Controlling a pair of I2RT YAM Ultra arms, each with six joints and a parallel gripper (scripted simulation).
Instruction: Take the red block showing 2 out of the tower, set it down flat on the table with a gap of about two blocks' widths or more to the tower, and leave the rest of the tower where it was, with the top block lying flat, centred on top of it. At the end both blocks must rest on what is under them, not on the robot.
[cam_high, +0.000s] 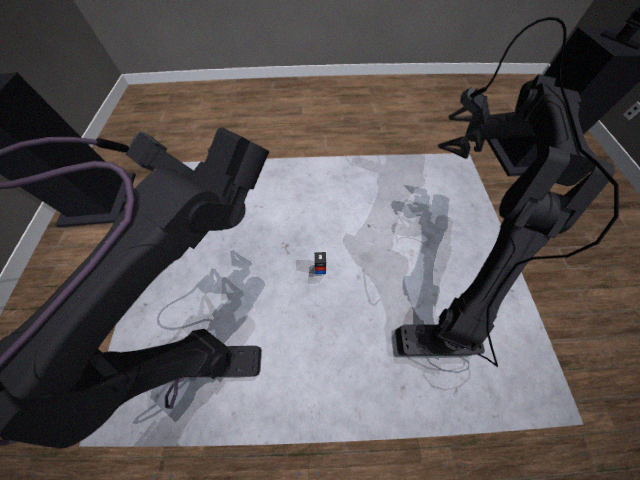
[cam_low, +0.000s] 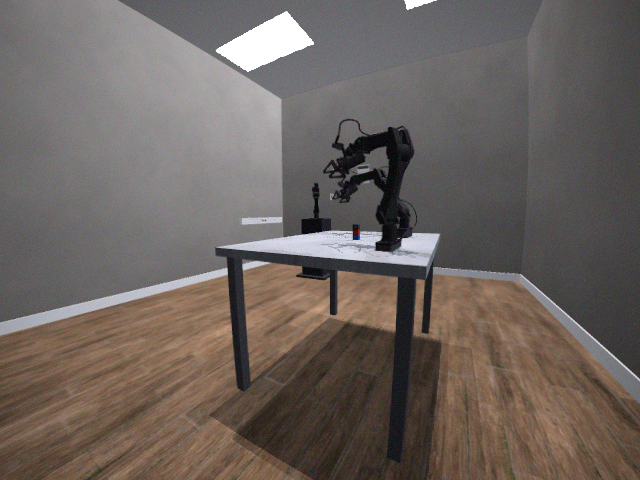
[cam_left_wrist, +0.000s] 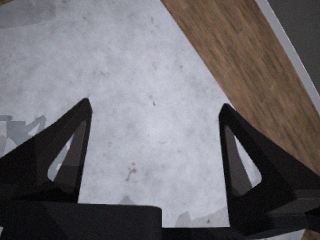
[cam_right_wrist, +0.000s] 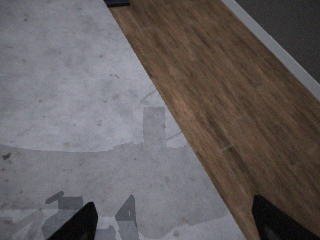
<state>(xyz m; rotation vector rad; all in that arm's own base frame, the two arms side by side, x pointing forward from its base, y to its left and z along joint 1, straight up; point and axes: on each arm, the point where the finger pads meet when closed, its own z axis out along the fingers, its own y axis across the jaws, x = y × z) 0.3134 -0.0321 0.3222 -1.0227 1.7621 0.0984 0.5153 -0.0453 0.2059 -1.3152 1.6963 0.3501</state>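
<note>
Tower: upright on the tabletop (cam_high: 320, 206) (cam_low: 289, 248) (cam_left_wrist: 150, 50) (cam_right_wrist: 60, 60), ahead of my two bases and, sideways, between them.
Red block (cam_high: 320, 268) (cam_low: 356, 232): in the middle of the tower, not yet out — its number is too small for me to read.
Top block (cam_high: 320, 256) (cam_low: 356, 226): black, lying on the red one, a pale mark on its upper face.
Blue block (cam_high: 320, 272) (cam_low: 356, 237): at the tower's foot, on the tabletop.
Left hand (cam_low: 328, 172) (cam_left_wrist: 155, 102): raised higher than the tower, fingers spread wide, holding nothing.
Right hand (cam_high: 445, 132) (cam_low: 336, 197) (cam_right_wrist: 174, 200): well apart from the tower, off to its right and higher up — also spread wide, nothing in my grasp.
</note>
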